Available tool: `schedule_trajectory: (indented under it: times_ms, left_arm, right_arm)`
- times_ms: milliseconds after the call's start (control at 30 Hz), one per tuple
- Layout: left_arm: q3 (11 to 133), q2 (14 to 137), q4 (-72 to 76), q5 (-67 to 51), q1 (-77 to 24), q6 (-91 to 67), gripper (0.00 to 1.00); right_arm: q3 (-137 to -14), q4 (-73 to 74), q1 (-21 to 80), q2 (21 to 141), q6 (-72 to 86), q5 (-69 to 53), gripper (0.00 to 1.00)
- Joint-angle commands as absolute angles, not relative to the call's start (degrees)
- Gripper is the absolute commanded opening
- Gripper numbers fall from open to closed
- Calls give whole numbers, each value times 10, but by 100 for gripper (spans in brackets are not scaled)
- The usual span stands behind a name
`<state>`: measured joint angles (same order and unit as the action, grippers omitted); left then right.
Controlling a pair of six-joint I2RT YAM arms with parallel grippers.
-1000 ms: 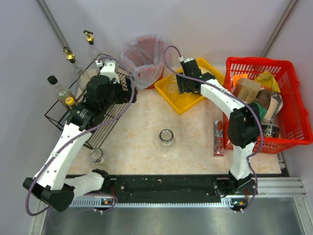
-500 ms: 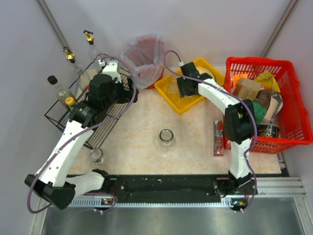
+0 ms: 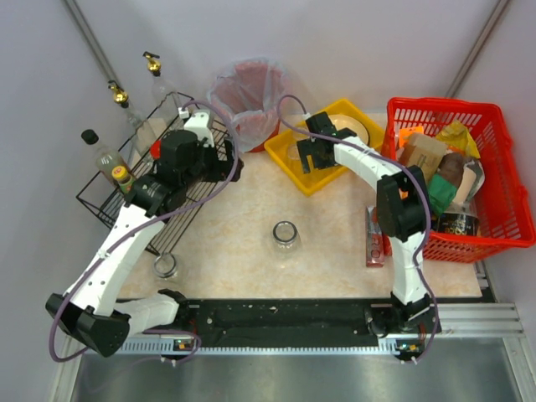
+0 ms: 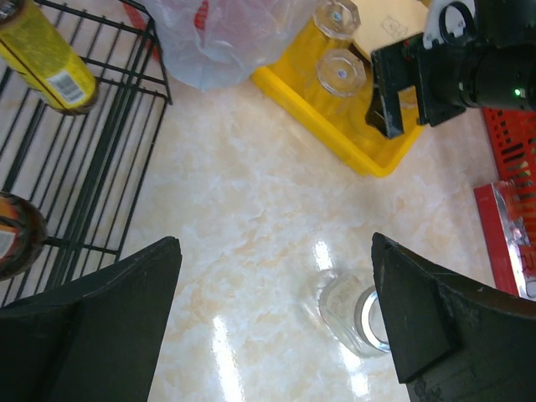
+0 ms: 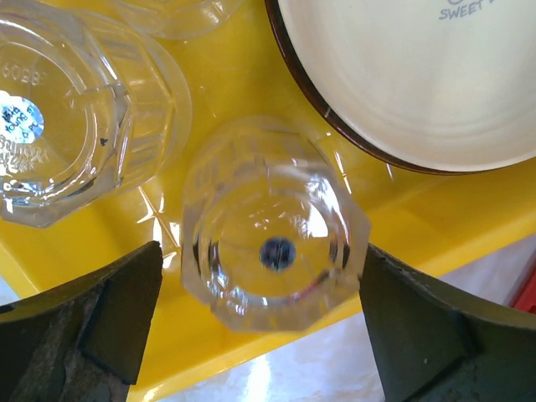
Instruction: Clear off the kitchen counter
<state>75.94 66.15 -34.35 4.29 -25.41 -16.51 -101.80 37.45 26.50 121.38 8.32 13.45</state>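
The kitchen counter (image 3: 234, 213) is pale marble. On it stand a clear glass jar (image 3: 286, 237), which also shows in the left wrist view (image 4: 356, 314), a second jar (image 3: 166, 266) and a red packet (image 3: 374, 237). My left gripper (image 3: 233, 165) is open and empty, hovering above the counter (image 4: 251, 193) beside the rack. My right gripper (image 3: 308, 157) is open over the yellow tray (image 3: 322, 180). In the right wrist view its jaws (image 5: 260, 280) stand either side of an upside-down faceted glass (image 5: 272, 222) that rests in the tray (image 5: 100, 352).
A black wire rack (image 3: 180, 209) with bottles stands at the left. A bagged bin (image 3: 249, 100) is at the back. A red basket (image 3: 494, 209) full of items is at the right. The tray also holds two more glasses and a cream plate (image 5: 419, 75).
My left gripper has hardly moved. My right gripper has come down over the tray's front part.
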Motion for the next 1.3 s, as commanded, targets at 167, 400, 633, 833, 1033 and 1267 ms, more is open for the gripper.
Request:
schedule_trajectory:
  times_ms: [167,400,633,833,1033,1267]
  left_arm:
    - [704,636,-269,-118,-252,-149,98]
    - [660,606,-264,-120,-251,-175,98]
    - [645,522,-287,13,-251,-189,97]
    - [656,468,-324,74,-252,-205,97]
    - [658,429,-363,89,-252,-220,97]
    - [653,401,-402,91,-252,-230,97]
  right_arm:
    - [-1047,370,265,1115,98,134,99]
    - [-949,369,272,964,113,60,99]
    - [-713,296,409,761,112,128,99]
    - [-543,193,515,620,198,157,99]
    - [-465,108,616,630,264,254,99]
    - [-473,78,690,750,366,363,99]
